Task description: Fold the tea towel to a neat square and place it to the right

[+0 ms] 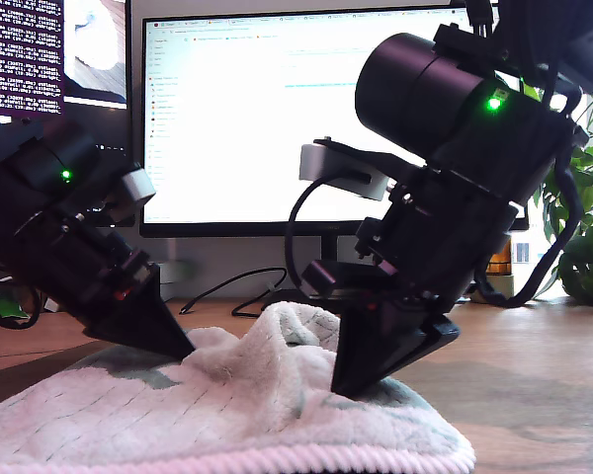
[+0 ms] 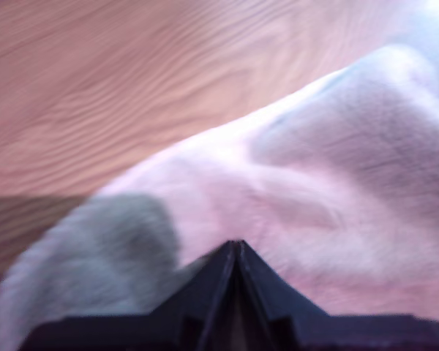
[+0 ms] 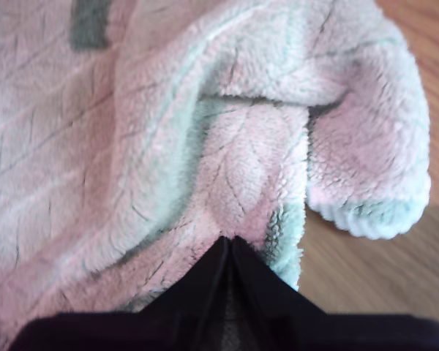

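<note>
Saw the tea towel (image 1: 217, 415) lying on the wooden table (image 1: 534, 375) before the monitor (image 1: 277, 109), long axis running across the exterior view from left to right, pink ribbed edge nearest the camera, a bunched ridge raised mid-cloth. Found my first gripper (image 2: 234, 246) pressed together, pinching plush; likewise my second gripper (image 3: 230, 241), pinching beside a curled-over corner.

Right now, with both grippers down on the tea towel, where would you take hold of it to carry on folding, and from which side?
Judging by its pose, the tea towel is best gripped at the raised, bunched fold along its far edge, coming down from above. That ridge stands off the table, so jaws can close around it. My first gripper and my second gripper both look closed at the cloth.
</note>
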